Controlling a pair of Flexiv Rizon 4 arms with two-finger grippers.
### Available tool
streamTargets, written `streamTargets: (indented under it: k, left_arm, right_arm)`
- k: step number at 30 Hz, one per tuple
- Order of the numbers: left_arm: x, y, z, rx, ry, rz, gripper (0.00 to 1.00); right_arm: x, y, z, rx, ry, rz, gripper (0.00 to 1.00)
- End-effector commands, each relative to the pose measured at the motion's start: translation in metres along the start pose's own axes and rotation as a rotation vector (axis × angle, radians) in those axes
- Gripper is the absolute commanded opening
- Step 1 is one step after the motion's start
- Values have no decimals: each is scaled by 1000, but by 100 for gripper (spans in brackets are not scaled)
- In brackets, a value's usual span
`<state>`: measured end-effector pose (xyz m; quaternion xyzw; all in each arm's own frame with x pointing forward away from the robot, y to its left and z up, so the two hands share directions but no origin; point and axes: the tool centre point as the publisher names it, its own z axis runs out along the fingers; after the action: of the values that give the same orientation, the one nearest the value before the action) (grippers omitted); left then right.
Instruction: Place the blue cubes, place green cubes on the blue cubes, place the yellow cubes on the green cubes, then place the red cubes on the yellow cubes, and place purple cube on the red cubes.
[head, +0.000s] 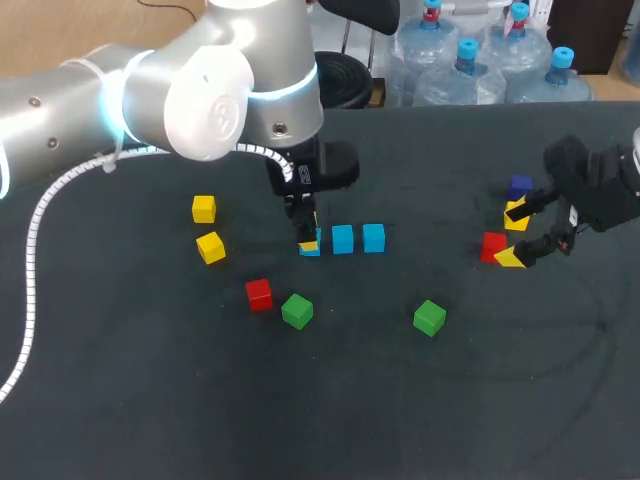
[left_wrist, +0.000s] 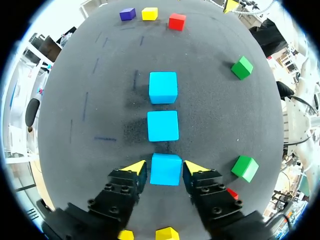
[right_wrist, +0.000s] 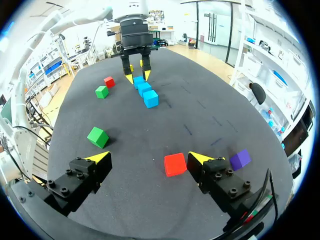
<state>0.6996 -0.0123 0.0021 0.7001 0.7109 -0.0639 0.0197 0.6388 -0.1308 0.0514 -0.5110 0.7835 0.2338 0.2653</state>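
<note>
Three blue cubes lie in a row on the dark table. My left gripper (head: 308, 236) stands straight down over the end one (left_wrist: 165, 169). Its yellow fingertips (left_wrist: 135, 167) flank that cube with thin gaps, so it is open. The other two blue cubes (left_wrist: 163, 125) (left_wrist: 163, 87) lie ahead of it. Two green cubes (head: 297, 311) (head: 429, 317) and a red cube (head: 259, 294) lie nearer the front. Two yellow cubes (head: 204, 208) (head: 210, 246) sit to the left. My right gripper (right_wrist: 150, 159) is wide open at the right, a second red cube (right_wrist: 175, 164) just ahead between its fingers, untouched. A purple cube (right_wrist: 240, 159) lies beside it.
A third yellow cube (left_wrist: 149, 13) sits between the purple cube (left_wrist: 128, 13) and the red cube (left_wrist: 177, 21) close to my right gripper (head: 515, 236). The left arm's white cable (head: 40, 220) trails over the table's left side.
</note>
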Motion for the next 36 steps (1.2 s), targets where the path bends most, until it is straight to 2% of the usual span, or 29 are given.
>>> streamTargets:
  k: [1, 2, 5, 36]
  left_arm:
    - [-1, 2, 0, 4, 5, -1, 66]
    - [-1, 2, 0, 4, 6, -2, 80]
    - [-1, 2, -1, 6, 6, -3, 100]
    - [1, 3, -3, -1, 8, -5, 100]
  right_arm:
    - [0, 0, 1, 0, 0, 0, 100]
    - [0, 0, 1, 0, 0, 0, 100]
    - [0, 0, 1, 0, 0, 0, 100]
    - [0, 0, 1, 0, 0, 0, 100]
